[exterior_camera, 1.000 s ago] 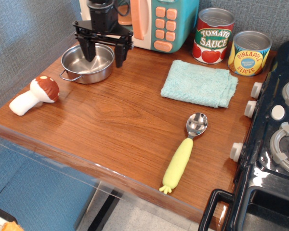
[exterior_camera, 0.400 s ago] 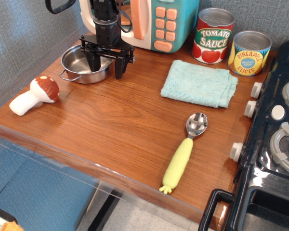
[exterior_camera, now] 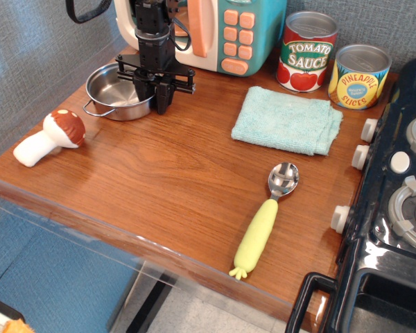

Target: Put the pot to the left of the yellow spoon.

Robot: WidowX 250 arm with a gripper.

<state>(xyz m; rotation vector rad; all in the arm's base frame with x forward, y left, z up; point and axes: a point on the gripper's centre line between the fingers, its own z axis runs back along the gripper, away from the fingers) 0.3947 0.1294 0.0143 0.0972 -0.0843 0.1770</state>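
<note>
The pot [exterior_camera: 113,94], a small shallow shiny steel one with wire loop handles, sits at the back left of the wooden counter. My gripper [exterior_camera: 156,98] points straight down at the pot's right rim, with its fingers closed together on that rim. The pot rests on the counter. The yellow spoon [exterior_camera: 265,219] lies at the front right, its metal bowl pointing away and its pale-yellow handle toward the front edge, far from the gripper.
A toy mushroom [exterior_camera: 48,139] lies at the left edge. A teal cloth [exterior_camera: 286,119] lies behind the spoon. A tomato sauce can [exterior_camera: 306,52] and pineapple can [exterior_camera: 359,76] stand at the back. A toy microwave [exterior_camera: 236,31] is behind the gripper, and a black stove [exterior_camera: 395,208] is on the right.
The gripper came down over the pot's right rim and its fingers closed from wide apart to narrow. The pot shifted slightly to the left.
</note>
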